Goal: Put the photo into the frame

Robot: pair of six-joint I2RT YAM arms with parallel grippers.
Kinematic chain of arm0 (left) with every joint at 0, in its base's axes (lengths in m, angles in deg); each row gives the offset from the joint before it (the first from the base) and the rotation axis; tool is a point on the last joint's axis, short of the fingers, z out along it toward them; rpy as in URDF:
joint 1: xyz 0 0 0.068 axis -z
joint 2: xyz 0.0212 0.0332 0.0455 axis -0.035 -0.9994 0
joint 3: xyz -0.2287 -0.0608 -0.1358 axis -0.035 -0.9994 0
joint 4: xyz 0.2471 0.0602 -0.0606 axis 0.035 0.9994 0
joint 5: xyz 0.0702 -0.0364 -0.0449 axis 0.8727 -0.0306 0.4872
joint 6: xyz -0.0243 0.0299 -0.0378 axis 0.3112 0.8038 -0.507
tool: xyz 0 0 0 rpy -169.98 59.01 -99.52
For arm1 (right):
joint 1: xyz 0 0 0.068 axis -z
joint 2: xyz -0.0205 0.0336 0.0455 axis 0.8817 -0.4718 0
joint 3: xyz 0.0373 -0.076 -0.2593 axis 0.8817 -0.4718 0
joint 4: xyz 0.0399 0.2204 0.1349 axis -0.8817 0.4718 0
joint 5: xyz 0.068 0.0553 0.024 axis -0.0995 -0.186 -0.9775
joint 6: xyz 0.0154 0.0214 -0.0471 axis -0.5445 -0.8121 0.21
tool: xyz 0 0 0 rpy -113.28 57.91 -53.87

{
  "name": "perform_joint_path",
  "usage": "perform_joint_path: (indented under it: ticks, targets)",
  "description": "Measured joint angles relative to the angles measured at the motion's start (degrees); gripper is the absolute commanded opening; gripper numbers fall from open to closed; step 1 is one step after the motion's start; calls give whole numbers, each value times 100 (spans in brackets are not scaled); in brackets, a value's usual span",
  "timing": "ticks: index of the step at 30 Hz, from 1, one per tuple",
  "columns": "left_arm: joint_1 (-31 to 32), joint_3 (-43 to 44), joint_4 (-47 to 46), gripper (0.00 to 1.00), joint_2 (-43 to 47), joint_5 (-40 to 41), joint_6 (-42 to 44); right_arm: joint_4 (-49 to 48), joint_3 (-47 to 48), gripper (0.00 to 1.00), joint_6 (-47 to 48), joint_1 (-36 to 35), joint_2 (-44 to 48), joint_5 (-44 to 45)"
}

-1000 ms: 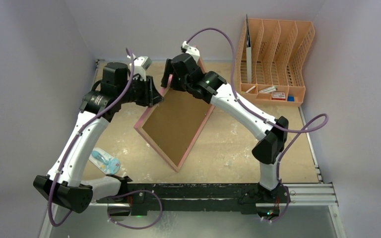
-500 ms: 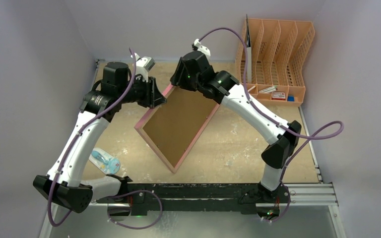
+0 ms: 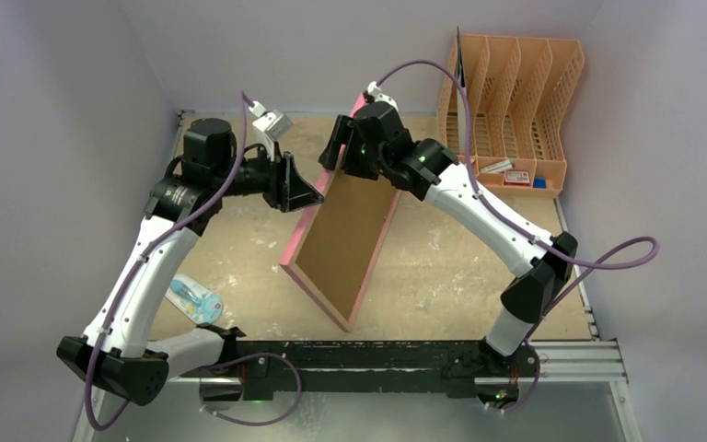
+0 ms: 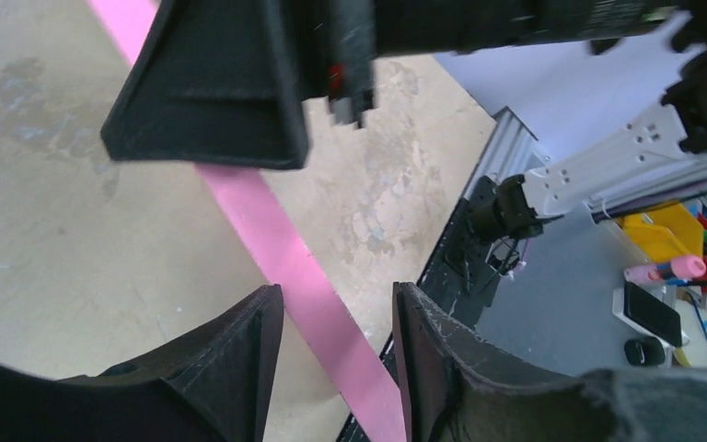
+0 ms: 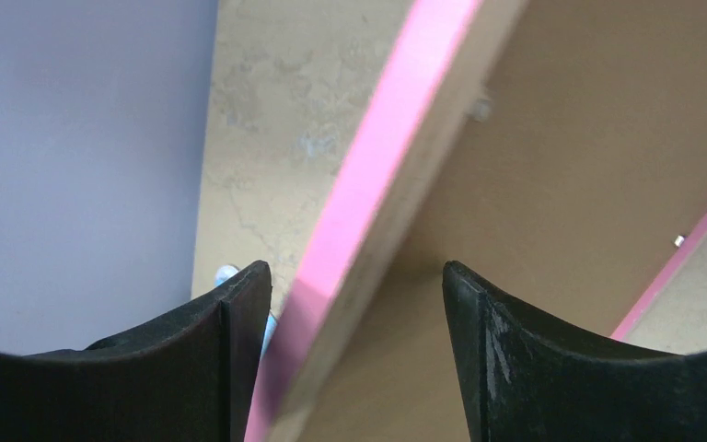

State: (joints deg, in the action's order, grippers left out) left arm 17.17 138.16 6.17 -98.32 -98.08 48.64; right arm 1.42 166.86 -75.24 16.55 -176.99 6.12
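Observation:
The frame (image 3: pixel 345 235) stands tilted up on its near edge in the middle of the table, its brown backing facing right and its pink edge facing left. My left gripper (image 3: pixel 300 191) is open and straddles the pink left edge (image 4: pixel 285 258), with gaps showing on both sides. My right gripper (image 3: pixel 334 164) is open around the frame's pink left edge, short of the raised far corner. In the right wrist view the pink edge (image 5: pixel 377 184) and the brown back (image 5: pixel 562 138) pass between its spread fingers (image 5: pixel 230 350). The photo is not in view.
An orange file rack (image 3: pixel 511 110) holding small items stands at the back right. A light blue packet (image 3: pixel 193 299) lies near the left arm. A black rail (image 3: pixel 377 354) runs along the near edge. Walls close in left, back and right.
The frame has swung up from a low tilt to much steeper and shifted right. My right gripper rose and moved right with the pink edge. My left gripper followed to the right.

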Motion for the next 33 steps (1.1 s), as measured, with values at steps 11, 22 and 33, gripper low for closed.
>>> perform_joint_path:
  ticks: [11,22,33]
  targets:
    - [42,-584,-994,58,361,-577,-431,-295,-710,10,168,63,671,-302]
    - [42,-966,-896,65,144,605,-804,-378,-1012,12,498,173,684,-535]
    - [118,-3418,-4341,72,361,138,-3812,-422,-1036,10,562,186,704,-579]
